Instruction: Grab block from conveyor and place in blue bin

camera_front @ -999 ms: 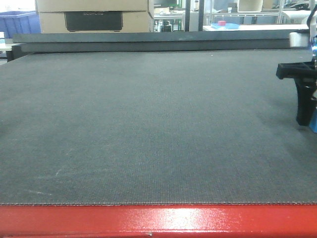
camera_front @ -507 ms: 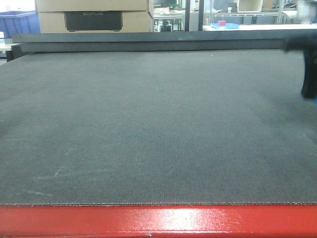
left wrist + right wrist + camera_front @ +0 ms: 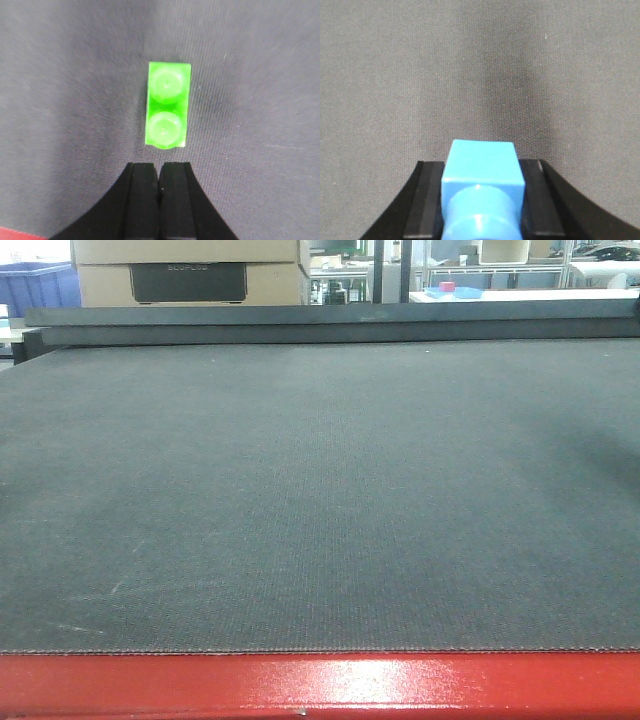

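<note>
Gone from the front view since 1 second ago, the right end effector (image 3: 482, 200) grips the block (image 3: 481, 167) over the conveyor (image 3: 480, 75), while the left end effector (image 3: 159, 185), pressed together empty, hangs over the conveyor near 1 green brick (image 3: 167, 104).

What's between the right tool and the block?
Nothing visible. The right tool is shut on the block, with a finger on each side of it, and holds it over the bare conveyor.

L tool (image 3: 159, 171), R tool (image 3: 480, 167): black, curved, prob. plastic.
</note>
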